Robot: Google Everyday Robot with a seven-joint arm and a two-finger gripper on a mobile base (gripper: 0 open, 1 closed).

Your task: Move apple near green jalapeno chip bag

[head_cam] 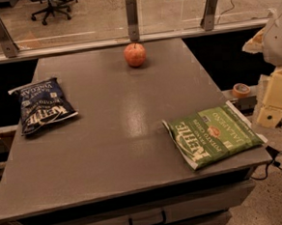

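Clearly the apple (135,55) has yet to be moved: it sits upright, stem up, at the far edge of the grey table (118,135), about midway along that edge and just in front of the glass barrier's middle post (132,18). The green chip bag (213,136) lies flat at the near corner on the right of the view, its outer end just over the table's edge and its long axis running slantwise from the near side out toward that right edge. The two are well apart, with bare tabletop between them. The gripper (275,100) hangs off the right side of the table, beyond the edge and above the floor, and holds nothing. It is fully open. The coming move turns on this: the apple lies away from the gripper, toward the far edge and across to the left of the view, while the green bag is much nearer to it. So the arm probably has to reach out past the bag for the apple, then bring it back. A dark blue chip bag (41,106) lies on the left side, clear of that path.
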